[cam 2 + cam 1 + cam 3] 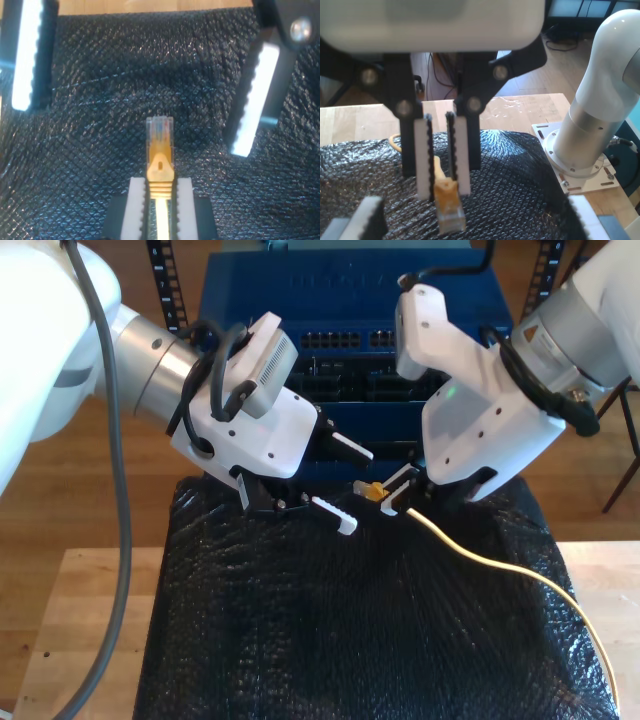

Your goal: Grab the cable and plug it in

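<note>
Wooden desk (90,620), mid part draped w/ black textured sheet (350,640), prob. padding so plug and claws don't knock bare wood. Behind it, at the exterior view's top centre: blue rack unit (340,290) w/ rows of ports (345,340) facing the arms; likely plug-in target.

Item 1: cable (480,560), yellow, thin. Runs from the exterior view's lower right corner up over the sheet to centre, and is off the sheet at the gripped end. Clear plug (160,127) at tip, w/ yellow boot just behind it.

Item 2: my second gripper (395,492), on the arm at the exterior view's right. Claw is clamped on the cable just behind the boot, pads either side, so the plug sticks out free in front. Plug points toward the other claw rather than the ports, so this looks like a hand-over or re-grip stage.

Item 3: my first gripper (357,490), on the arm at the exterior view's left. Claw is spread wide w/ nothing in it and faces the plug tip, near but not touching. Gap looks wide enough to take the plug body.

Status: grab done, plug-in not yet done. Next needs plug aligned w/ a port, and clip orientation matters.
</note>
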